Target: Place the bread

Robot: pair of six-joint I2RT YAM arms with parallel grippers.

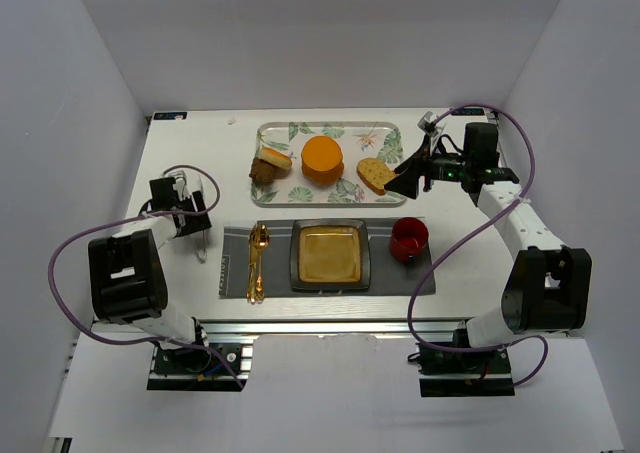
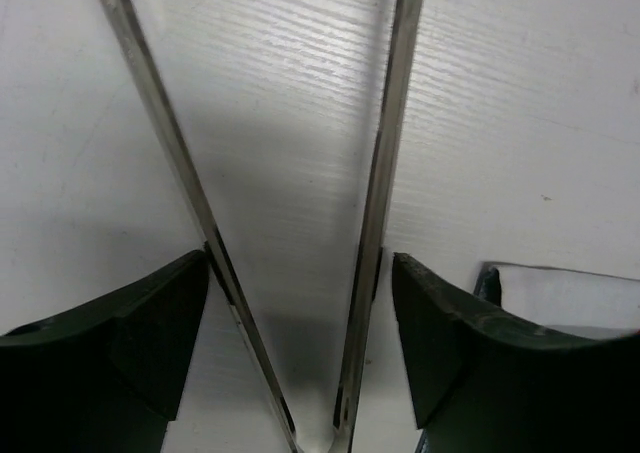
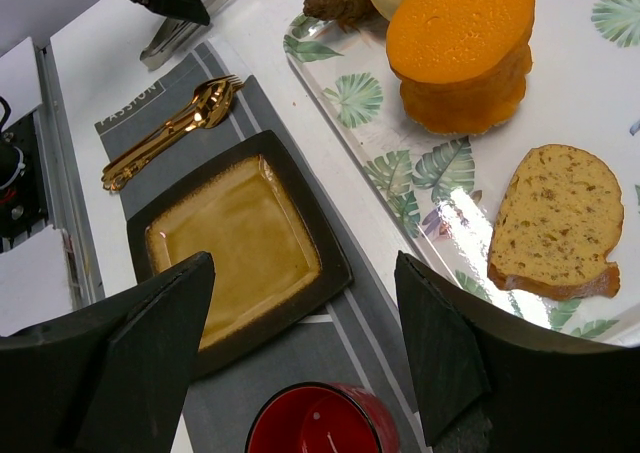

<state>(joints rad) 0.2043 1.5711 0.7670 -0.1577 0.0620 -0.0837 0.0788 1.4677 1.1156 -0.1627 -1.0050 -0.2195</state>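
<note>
Two grippers in view | bread (image 3: 555, 223) lies flat on right end of tray (image 1: 330, 128), just right of orange food (image 1: 322, 159) | right gripper (image 1: 408, 180) hovers just right of bread, fingers wide apart, holding nothing | left gripper (image 2: 300, 263) low over table (image 1: 190, 153) at left, fingers closing around tongs (image 2: 385, 173)

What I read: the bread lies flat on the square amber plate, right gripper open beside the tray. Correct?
No. The bread lies flat on the leaf-print tray, not on the square amber plate; the right wrist view shows it. The right gripper is open beside the tray, as you said.
</note>
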